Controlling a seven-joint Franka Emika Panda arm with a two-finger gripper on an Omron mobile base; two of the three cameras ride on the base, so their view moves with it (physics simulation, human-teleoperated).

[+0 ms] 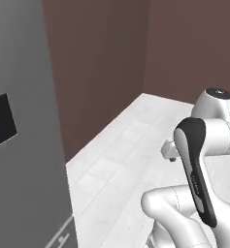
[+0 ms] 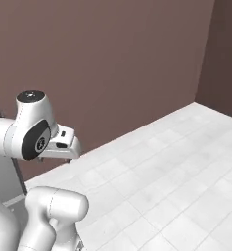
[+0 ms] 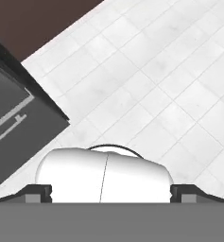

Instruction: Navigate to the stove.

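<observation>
My end effector [image 2: 67,147] is tucked near my own body, above the floor [image 2: 176,162], holding nothing; its fingers are apart. Just beside me on the left stands a tall grey appliance [image 1: 19,145] with a dark panel [image 1: 1,121]. Beyond it come white tiles, then the brown walls [image 2: 112,59] in the corner. The stove is not in front of me, so I judge the driving step is under way; next the base must turn away from this corner to find it.

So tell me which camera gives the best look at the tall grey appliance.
The left base view: the grey appliance fills its left side, dark panel showing. The hand view catches a lower corner with a handle. The right base view shows a sliver behind the arm.
</observation>
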